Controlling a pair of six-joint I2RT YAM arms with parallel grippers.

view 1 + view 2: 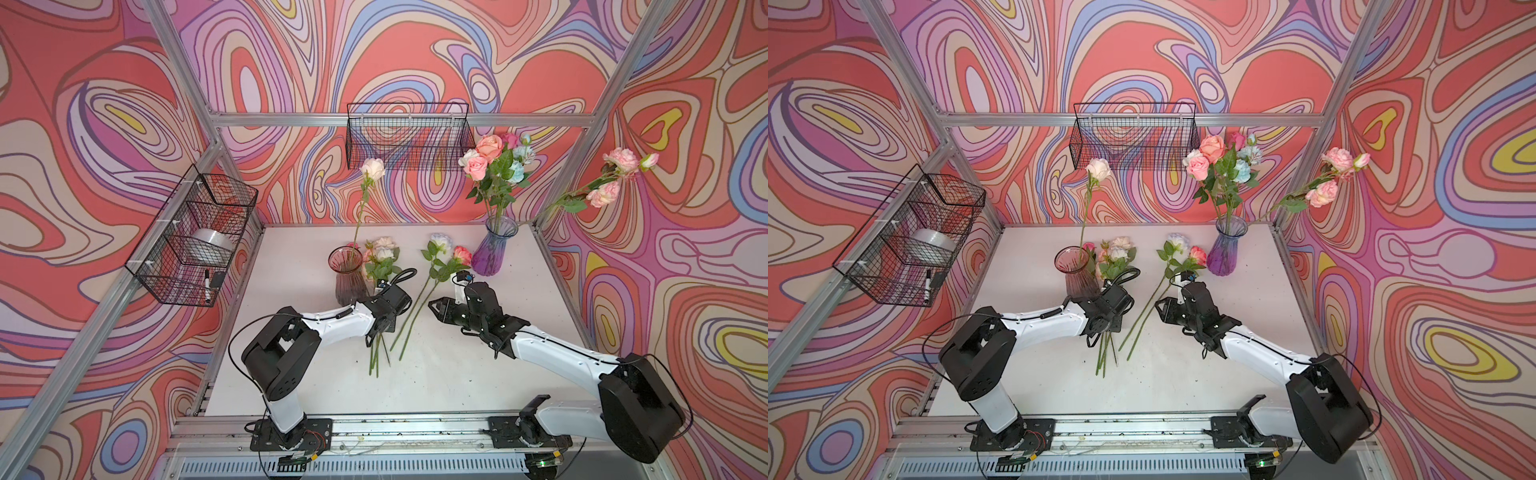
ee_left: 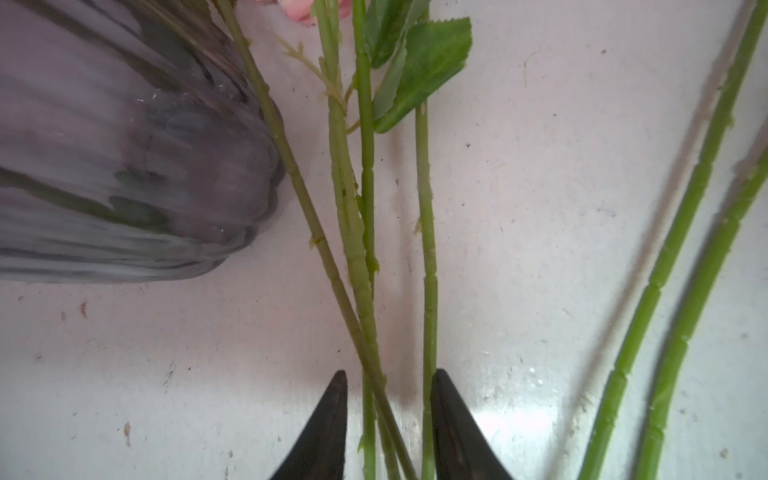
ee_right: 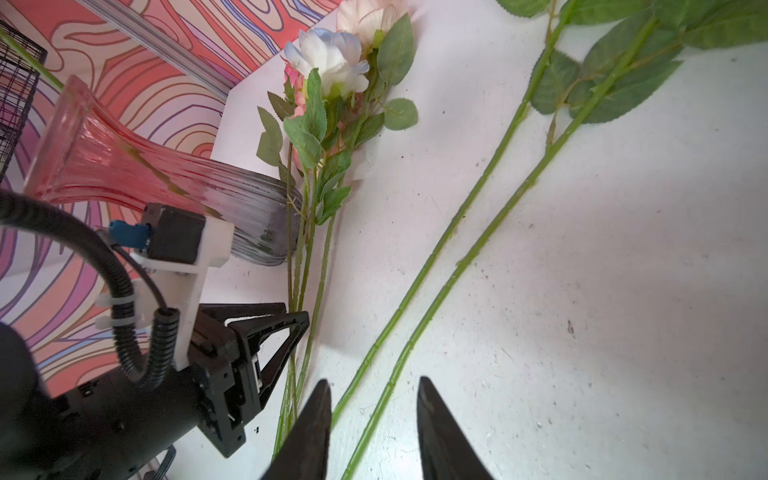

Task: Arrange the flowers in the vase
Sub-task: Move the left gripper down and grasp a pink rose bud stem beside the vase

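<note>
A smoky pink vase [image 1: 351,274] holds one cream rose [image 1: 372,168]. A purple vase [image 1: 496,249] at the back right holds a bunch of flowers [image 1: 494,162] and a pink spray [image 1: 615,178] that leans right. Several flowers [image 1: 382,257] lie beside the pink vase. My left gripper [image 2: 388,386] is low over their stems [image 2: 357,249], jaws either side of them with a gap showing. Two more flowers [image 1: 440,257] lie mid-table, stems [image 3: 457,249] running toward me. My right gripper [image 3: 374,390] hovers open above those stems, holding nothing.
A wire basket [image 1: 409,137] hangs on the back wall. Another wire basket [image 1: 199,237] on the left holds a tape roll [image 1: 208,249] and a marker. Aluminium frame posts edge the white table [image 1: 457,374]. The two grippers are close together near the middle.
</note>
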